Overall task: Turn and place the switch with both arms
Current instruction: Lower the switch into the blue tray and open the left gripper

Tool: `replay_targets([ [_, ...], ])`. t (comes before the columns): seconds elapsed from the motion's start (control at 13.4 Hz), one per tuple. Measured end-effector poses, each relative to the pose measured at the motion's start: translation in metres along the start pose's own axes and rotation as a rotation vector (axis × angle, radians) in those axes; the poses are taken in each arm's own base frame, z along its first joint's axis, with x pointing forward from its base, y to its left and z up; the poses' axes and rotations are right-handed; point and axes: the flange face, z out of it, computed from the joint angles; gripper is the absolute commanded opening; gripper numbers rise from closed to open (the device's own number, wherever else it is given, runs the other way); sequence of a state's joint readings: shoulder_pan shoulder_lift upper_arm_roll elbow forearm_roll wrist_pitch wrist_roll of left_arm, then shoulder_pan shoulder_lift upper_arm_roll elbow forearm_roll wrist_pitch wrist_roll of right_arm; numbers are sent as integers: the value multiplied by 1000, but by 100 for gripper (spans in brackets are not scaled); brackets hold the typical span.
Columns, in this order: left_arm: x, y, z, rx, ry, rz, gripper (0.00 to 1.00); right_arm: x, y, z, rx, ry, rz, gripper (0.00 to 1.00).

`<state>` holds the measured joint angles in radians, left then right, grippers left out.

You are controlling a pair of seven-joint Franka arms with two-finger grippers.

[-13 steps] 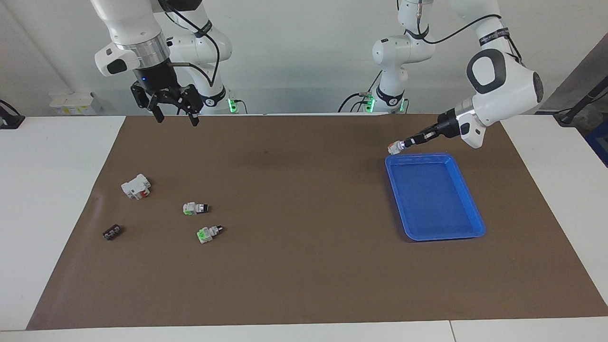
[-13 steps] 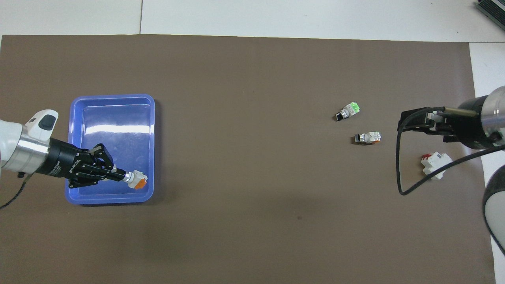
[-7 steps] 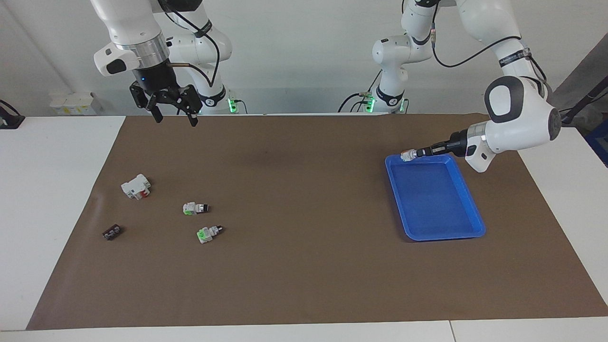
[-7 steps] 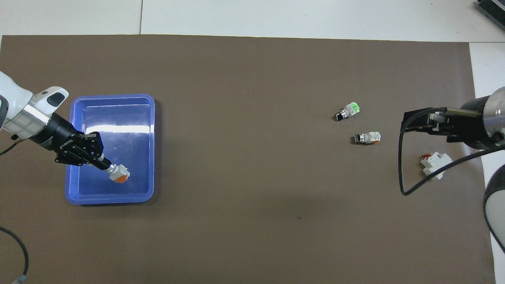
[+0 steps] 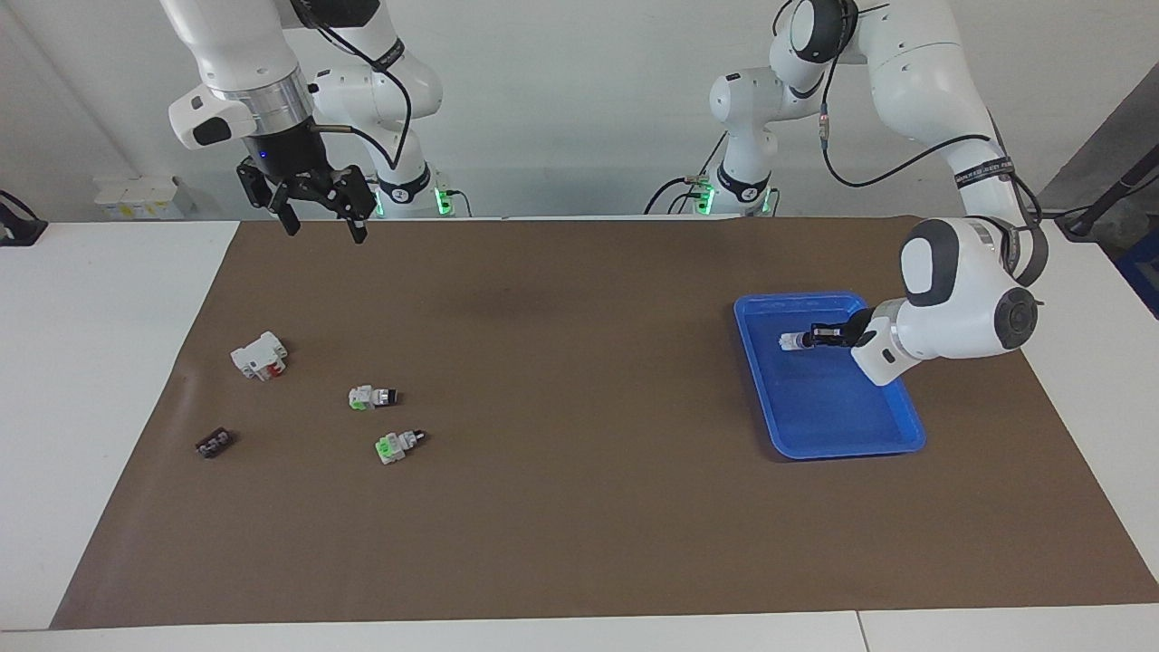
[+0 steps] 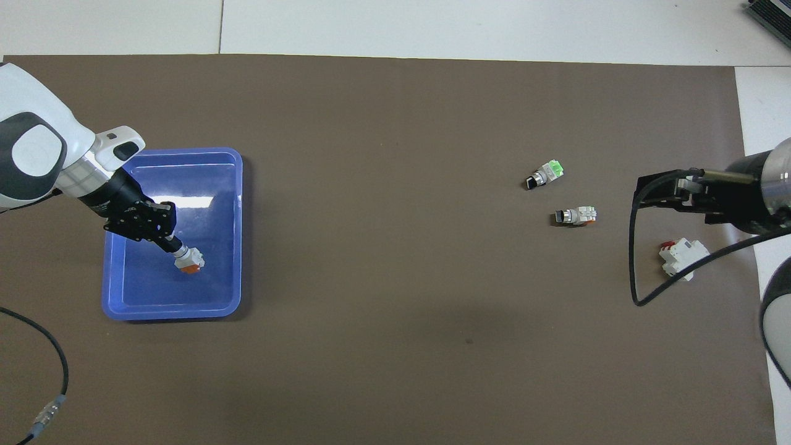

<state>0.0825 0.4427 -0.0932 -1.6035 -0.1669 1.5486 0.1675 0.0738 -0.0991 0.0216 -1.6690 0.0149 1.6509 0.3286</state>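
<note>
The switch point(image 5: 790, 341) point(image 6: 189, 260), white-grey with an orange block, hangs by its knob end in my left gripper point(image 5: 815, 337) point(image 6: 171, 243), which is shut on it. It is tilted down, low inside the blue tray point(image 5: 892, 444) point(image 6: 238, 185), over the middle of the tray floor. I cannot tell whether it touches the floor. My right gripper point(image 5: 326, 228) point(image 6: 655, 193) hangs open and holds nothing, high over the mat's edge at the right arm's end, where that arm waits.
Two switches with green blocks point(image 5: 371, 397) point(image 5: 397, 444) lie on the brown mat point(image 5: 579, 507) toward the right arm's end. A white block with a red part point(image 5: 259, 355) point(image 6: 683, 258) and a small dark piece point(image 5: 214, 442) lie beside them.
My left gripper has carried the switch from above the tray's rim nearest the robots down to over the tray's middle. The right gripper has drawn back slightly, still open.
</note>
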Motion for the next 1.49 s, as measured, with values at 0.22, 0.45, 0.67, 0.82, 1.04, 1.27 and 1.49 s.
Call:
replay_targets([
  [0.22, 6, 3, 5, 4, 12, 76, 0, 5, 15, 5, -11, -24, 24, 100],
  [0.45, 5, 11, 11, 0, -14, 96, 0, 16, 50, 11, -19, -41, 52, 100],
  [0.67, 2, 22, 20, -3, -49, 113, 50, 17, 58, 11, -21, -49, 46, 100],
  [0.82, 3, 34, 22, 5, -53, 119, 63, 14, 52, 12, -25, -66, 34, 100],
  [1.04, 4, 37, 19, 10, -39, 122, 91, 13, 51, 12, -26, -68, 32, 100],
  [1.27, 5, 43, -14, 42, 119, 130, 99, 12, 51, 10, -25, -64, 32, 100],
  [1.49, -16, 61, -67, 83, 287, 152, 99, 10, 47, 4, -22, -54, 25, 100],
])
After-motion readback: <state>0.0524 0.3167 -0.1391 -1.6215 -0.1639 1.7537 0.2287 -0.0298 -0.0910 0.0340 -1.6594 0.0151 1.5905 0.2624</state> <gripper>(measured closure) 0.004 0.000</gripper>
